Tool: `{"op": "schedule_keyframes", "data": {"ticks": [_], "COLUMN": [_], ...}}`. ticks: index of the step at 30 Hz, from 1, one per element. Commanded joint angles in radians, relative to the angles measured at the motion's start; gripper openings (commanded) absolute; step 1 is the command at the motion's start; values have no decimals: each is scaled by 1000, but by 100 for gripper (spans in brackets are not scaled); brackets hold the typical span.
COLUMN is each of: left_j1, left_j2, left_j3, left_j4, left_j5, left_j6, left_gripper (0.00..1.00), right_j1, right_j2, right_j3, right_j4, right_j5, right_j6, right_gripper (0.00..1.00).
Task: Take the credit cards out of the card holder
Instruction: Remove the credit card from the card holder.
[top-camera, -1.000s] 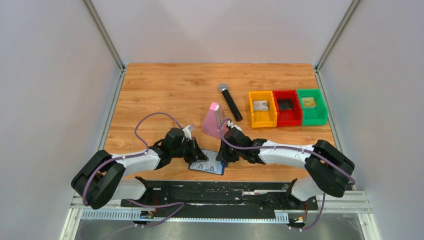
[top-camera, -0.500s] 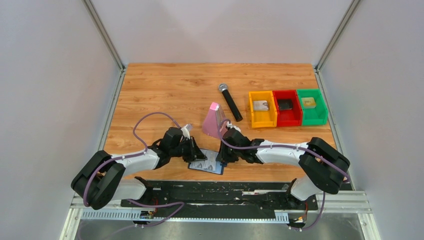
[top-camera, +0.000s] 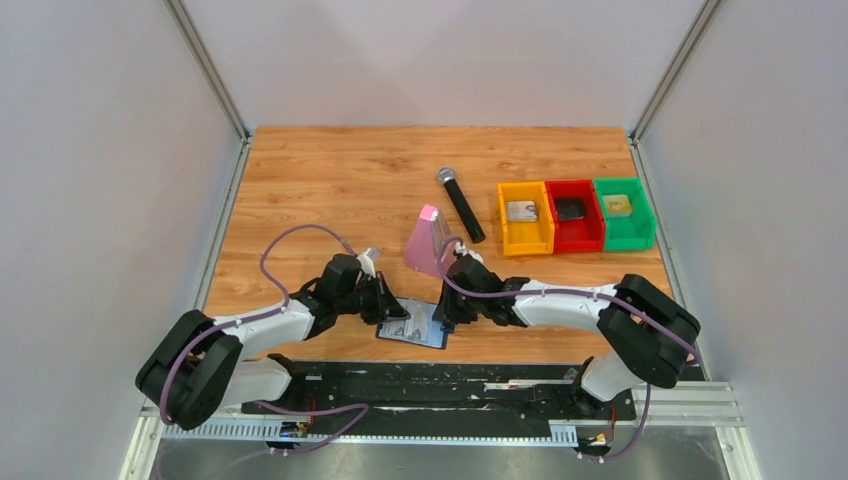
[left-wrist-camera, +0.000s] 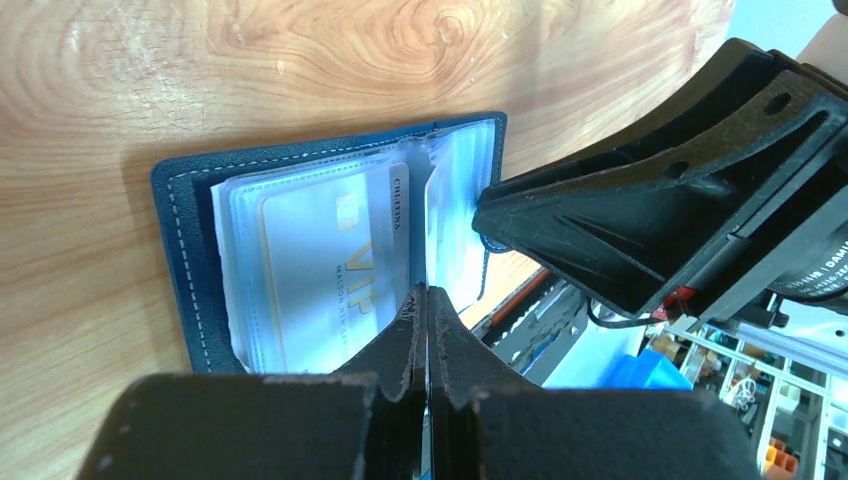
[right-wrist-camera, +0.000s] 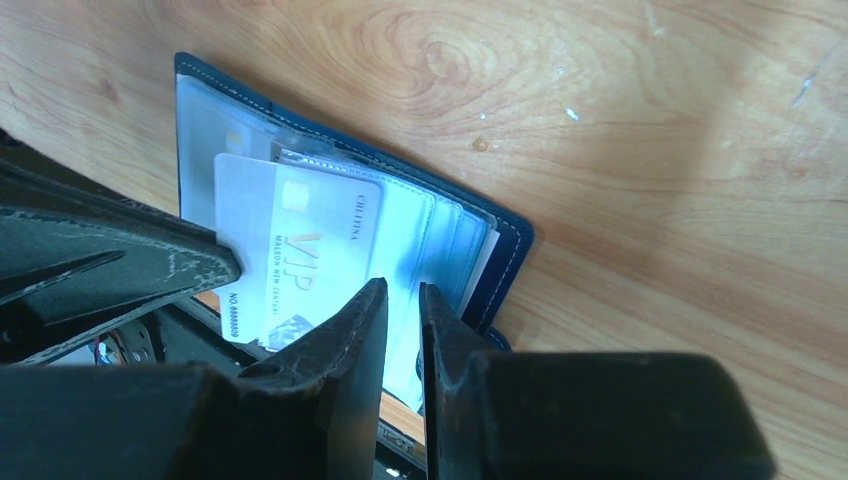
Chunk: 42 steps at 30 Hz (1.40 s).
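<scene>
The navy card holder (top-camera: 415, 328) lies open at the table's front edge between both grippers, pale sleeves up (left-wrist-camera: 180, 260) (right-wrist-camera: 505, 240). A pale credit card (left-wrist-camera: 330, 270) with gold VIP lettering sticks partway out of a sleeve, toward the left gripper (right-wrist-camera: 300, 250). My left gripper (top-camera: 392, 310) is shut, its tips (left-wrist-camera: 428, 292) pinched at that card's edge; one finger (right-wrist-camera: 150, 265) overlaps the card in the right wrist view. My right gripper (top-camera: 443, 312) stands over the holder's other half, jaws a narrow gap apart (right-wrist-camera: 402, 290), a finger (left-wrist-camera: 560, 220) tip down on the sleeves.
A pink metronome (top-camera: 425, 240) stands just behind the grippers, with a black microphone (top-camera: 461, 204) beyond it. Orange (top-camera: 525, 218), red (top-camera: 574, 215) and green (top-camera: 623, 212) bins sit at the right, each with a small item. The holder lies just short of the front edge.
My left arm has drawn back slightly to the left and its jaws have stayed shut. The right gripper and the holder have stayed in place.
</scene>
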Motion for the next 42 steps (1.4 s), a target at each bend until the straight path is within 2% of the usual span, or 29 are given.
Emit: {"op": "schedule_keyframes", "data": {"ticks": [1,12,17,20,26,31,34,38,40,42], "left_j1": [12,40,43,42,42,42,42,43,42,42], "left_j2": [-69,-205,-301,-343,-422,-482,-491,-487,-486,-483], "left_j3": [14,28,60,69,43,2,-26,-46,-54,-58], "left_j4": [-55,-211,-293,-303,-178,-54,19,72,89,95], "left_j5": [-43,-110,-134,-126,-27,25,49,63,63,62], "left_j6": [27,22,22,14,-55,-138,-166,-192,-199,-199], "left_gripper": [0,0,0,0,0,0,0,0,0,0], "right_j1": [-15,-21,-21,-20,-25,-26,-27,-28,-31,-39], "right_j2": [2,-20,-115,-193,-272,-290,-291,-297,-299,-301], "right_j3": [-23,14,29,11,-37,-54,-63,-82,-99,-120], "right_j4": [-13,-49,-42,21,169,211,221,273,317,368], "right_j5": [42,38,-6,-69,-191,-217,-214,-252,-288,-326], "right_j6": [-6,-40,-84,-104,-65,-11,11,20,22,28], "right_gripper": [20,20,24,29,43,61,65,64,58,47]}}
